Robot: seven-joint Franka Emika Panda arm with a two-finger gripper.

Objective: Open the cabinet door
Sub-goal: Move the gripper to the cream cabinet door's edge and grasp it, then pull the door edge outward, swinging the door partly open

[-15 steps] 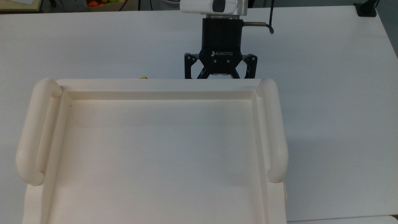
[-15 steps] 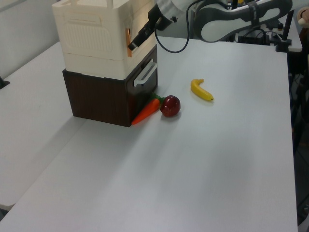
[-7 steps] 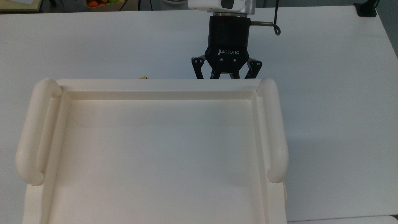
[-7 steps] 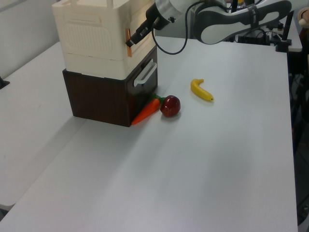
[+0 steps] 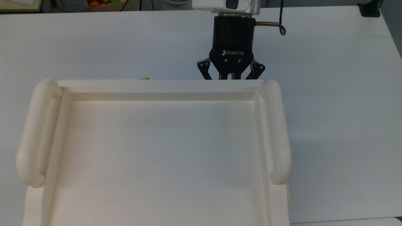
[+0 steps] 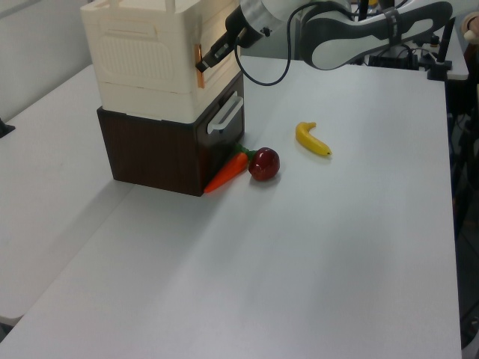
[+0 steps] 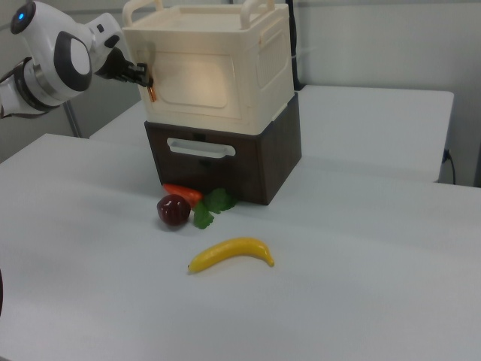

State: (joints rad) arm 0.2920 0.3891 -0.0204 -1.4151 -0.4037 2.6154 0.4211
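Top view first: we see the gripper (image 5: 231, 74) at the cabinet's (image 5: 157, 91) far edge, and over the last second its linkages have folded inward from a wide spread to a narrow stance while the wrist slid toward the top view's right. We read that as the fingers closing on something at the cabinet's front, hidden below the rim from here.

Left view: the gripper (image 6: 203, 64) now sits against the orange handle (image 6: 199, 55) on the cabinet door's (image 6: 217, 56) free edge, at the same height as a second ago. The fingers look closed on that handle, so the grasp seems made and the pull is what remains.

Right view: the cabinet door (image 7: 197, 80) lies flush in the cream front, facing the desk (image 7: 338, 301) with the banana (image 7: 231, 253). Its long axis runs sideways; the handle (image 7: 151, 92) stands upright at the right view's left edge, gripper (image 7: 143, 75) on it.
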